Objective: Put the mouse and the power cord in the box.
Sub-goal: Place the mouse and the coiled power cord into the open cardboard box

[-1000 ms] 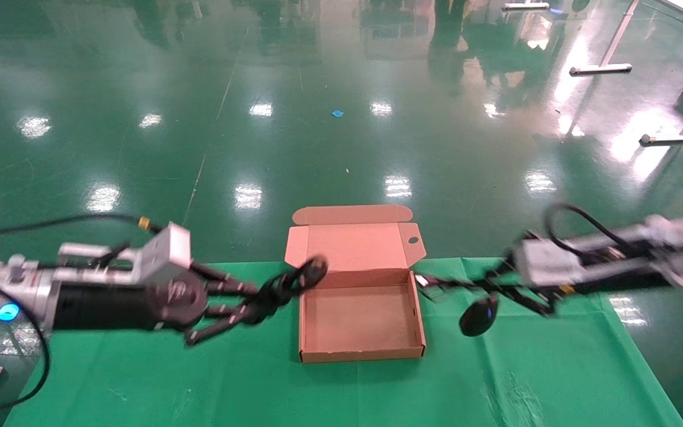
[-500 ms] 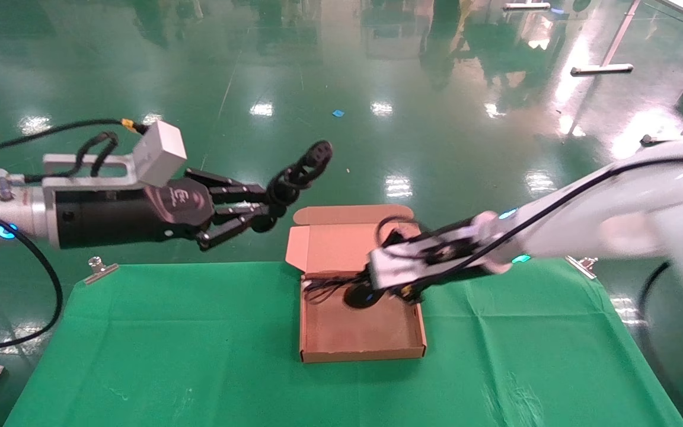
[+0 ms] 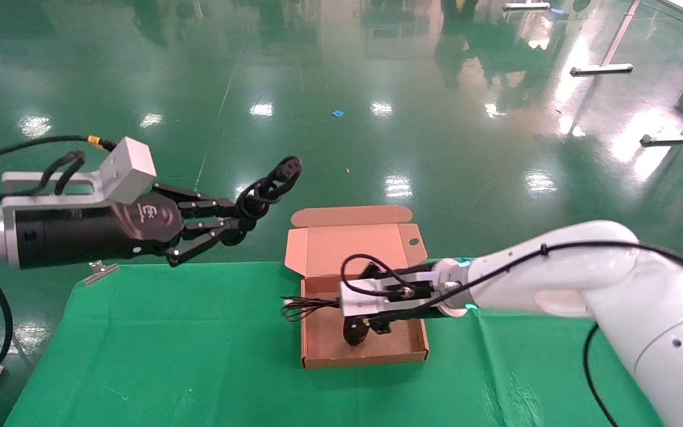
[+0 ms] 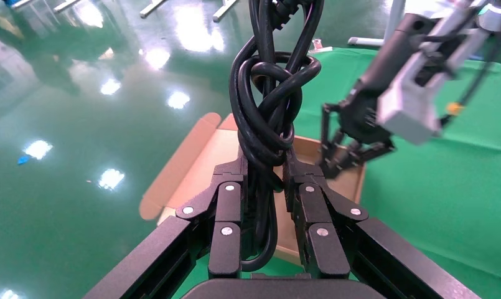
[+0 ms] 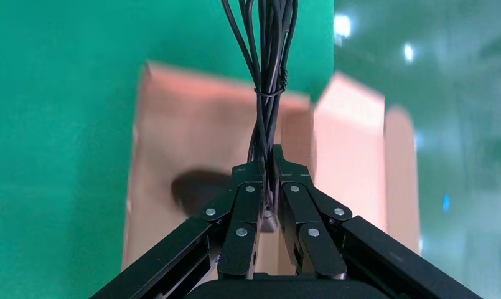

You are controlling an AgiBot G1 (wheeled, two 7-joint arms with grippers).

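Note:
The brown box (image 3: 318,347) lies open on the green cloth, its lid (image 3: 353,243) hinged back. My right gripper (image 3: 350,313) hovers over the box, shut on the mouse's bundled thin cable (image 5: 266,62), whose loops stick out past the box's left wall (image 3: 303,307). The black mouse (image 3: 354,332) dangles under it inside the box; the right wrist view shows the mouse (image 5: 198,190) as a dark blur, and contact with the box floor cannot be told. My left gripper (image 3: 241,214) is raised left of the box, shut on the coiled power cord (image 3: 273,181), also (image 4: 269,106).
The green cloth (image 3: 169,356) covers the table, held by a metal clip (image 3: 99,270) at its far left edge. Beyond the table is shiny green floor with table legs (image 3: 602,68) far right. The left wrist view shows my right gripper (image 4: 353,146) above the box (image 4: 191,162).
My right gripper swung in from the right of the box and lowered the mouse into it. My left gripper lifted the power cord higher, then drifted slightly left.

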